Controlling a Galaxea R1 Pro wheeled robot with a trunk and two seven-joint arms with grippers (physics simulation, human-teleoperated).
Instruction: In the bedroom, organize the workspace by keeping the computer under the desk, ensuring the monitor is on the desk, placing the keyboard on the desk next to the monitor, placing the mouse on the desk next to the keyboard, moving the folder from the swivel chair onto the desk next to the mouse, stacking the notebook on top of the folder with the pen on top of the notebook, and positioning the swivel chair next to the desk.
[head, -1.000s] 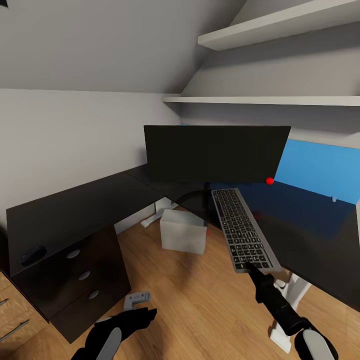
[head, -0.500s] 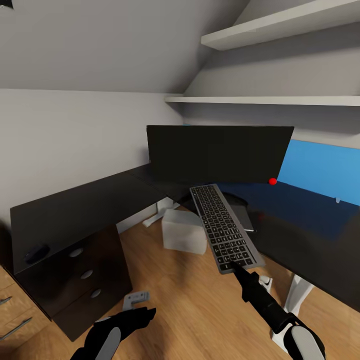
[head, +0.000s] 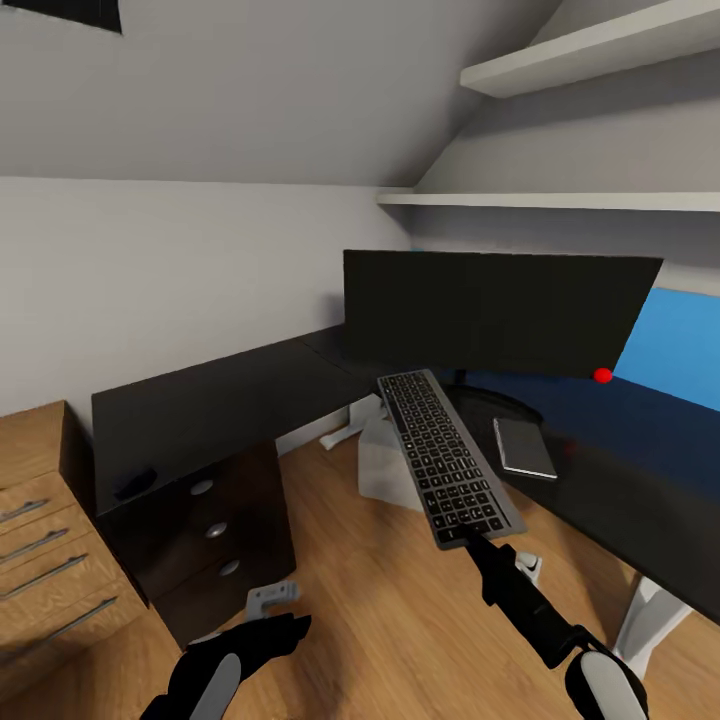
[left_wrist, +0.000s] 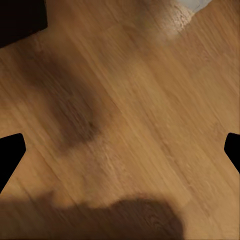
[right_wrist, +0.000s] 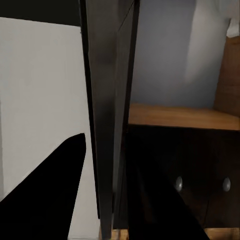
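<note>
- Right gripper clamped on the near short end of the keyboard; the board is in the air, tilted, its far end over the desk edge toward the monitor.
- Right wrist view: keyboard seen edge-on as a thin dark slab between the two black fingers, which sit against its two faces. Behind it, black drawers with round silver knobs and the wooden top of the unit beside them.
- Left gripper hangs low over the wood floor, holding nothing. Left wrist view shows the black fingertips at opposite edges of the picture, well apart, bare floor planks between them.
- Desk: black L-shaped top. The monitor stands at the corner, red dot at its lower right corner.
- Notebook, thin and grey, lies flat on the desk just in front of the monitor base, right of the keyboard.
- Small dark oval, likely the mouse, sits on the left wing of the desk near its end.
- Computer, light grey box, on the floor under the desk corner, partly behind the keyboard.
- Key legends too small to read; no other writing legible.
</note>
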